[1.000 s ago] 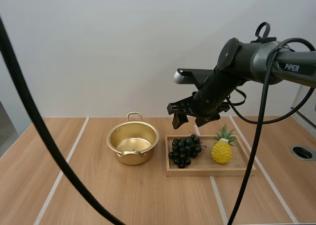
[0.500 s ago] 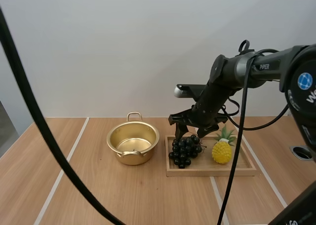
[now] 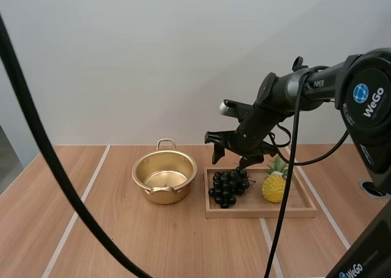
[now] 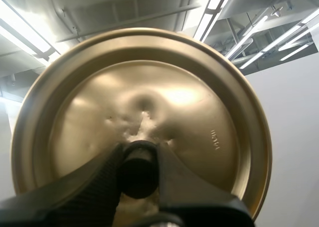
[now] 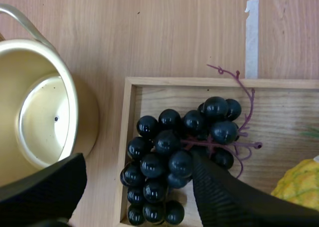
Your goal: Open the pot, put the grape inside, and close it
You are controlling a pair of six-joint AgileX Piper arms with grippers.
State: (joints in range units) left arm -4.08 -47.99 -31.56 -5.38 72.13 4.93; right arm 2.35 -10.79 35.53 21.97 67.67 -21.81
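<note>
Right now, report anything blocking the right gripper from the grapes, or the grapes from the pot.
Nothing visible. The open right gripper hangs over the bunch of grapes; the pot stands open beside the wooden tray, its lid in the left gripper.

The left gripper [image 4: 138,159] holds the lid [image 4: 199,122] by its black knob [image 4: 138,173]. The two black fingers [image 4: 97,182] stand on both sides of the knob and press it between their tips. The lid is round and golden, with a raised rim. Its shiny face is turned to the camera. A small stamped mark sits near the rim, too small to read.
</note>
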